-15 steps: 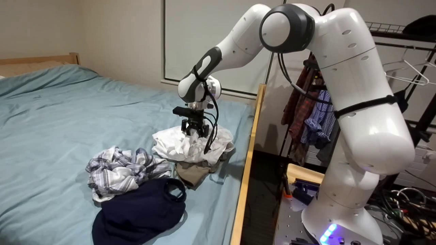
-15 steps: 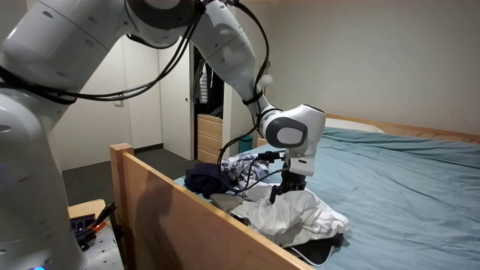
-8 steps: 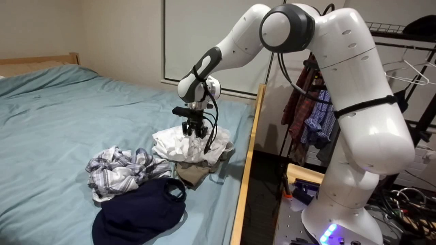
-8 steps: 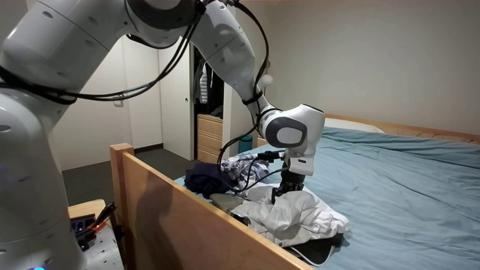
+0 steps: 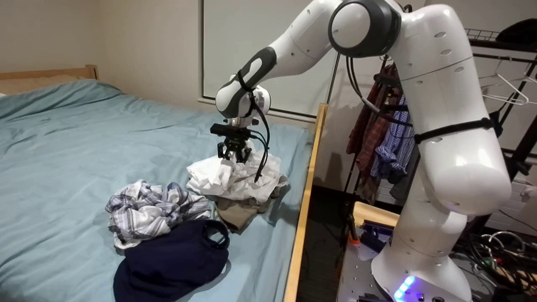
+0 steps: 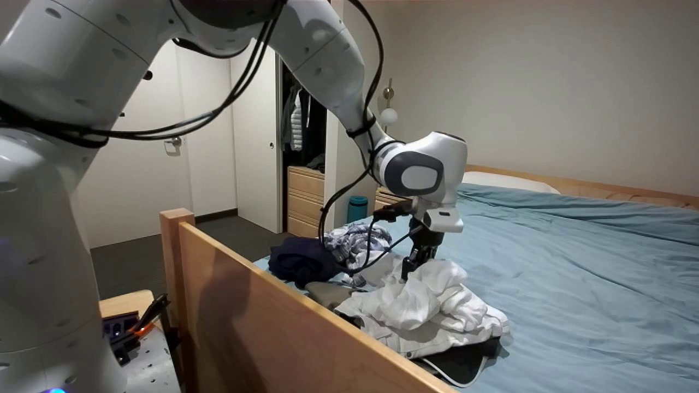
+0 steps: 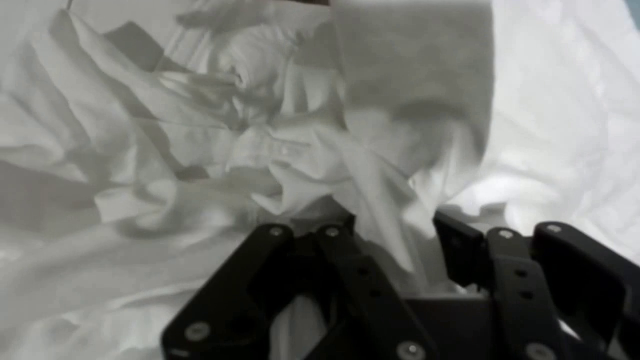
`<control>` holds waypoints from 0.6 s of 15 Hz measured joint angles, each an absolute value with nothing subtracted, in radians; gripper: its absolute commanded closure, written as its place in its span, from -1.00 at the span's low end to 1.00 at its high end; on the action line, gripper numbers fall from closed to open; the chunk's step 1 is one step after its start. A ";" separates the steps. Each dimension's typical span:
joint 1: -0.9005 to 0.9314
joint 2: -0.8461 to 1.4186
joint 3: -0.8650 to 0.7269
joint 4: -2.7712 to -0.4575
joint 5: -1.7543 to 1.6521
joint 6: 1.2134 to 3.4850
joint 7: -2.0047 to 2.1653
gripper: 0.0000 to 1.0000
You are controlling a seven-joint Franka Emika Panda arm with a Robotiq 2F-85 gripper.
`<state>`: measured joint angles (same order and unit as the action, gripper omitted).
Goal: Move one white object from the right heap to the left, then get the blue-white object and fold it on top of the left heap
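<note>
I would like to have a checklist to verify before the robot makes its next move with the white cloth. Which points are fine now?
White cloth between the jaws: ok, folds gather there in the wrist view.
Only one piece caught: cannot tell, the folds hide the layers.
Cloth clear of the beige piece: not ok, it lies partly over it.
Plaid shirt outside the jaws: ok, it lies against the navy garment.
Black cable free of the cloth: cannot tell, it hangs in front of it in an exterior view.
</note>
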<state>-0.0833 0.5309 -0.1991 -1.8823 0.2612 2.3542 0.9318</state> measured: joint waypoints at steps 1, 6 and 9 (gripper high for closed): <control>-0.075 0.495 -0.199 -1.896 0.237 2.362 0.915 0.83; -0.009 0.246 -0.218 -2.024 0.029 2.433 0.907 0.84; 0.024 0.080 -0.210 -2.109 -0.146 2.460 0.929 0.84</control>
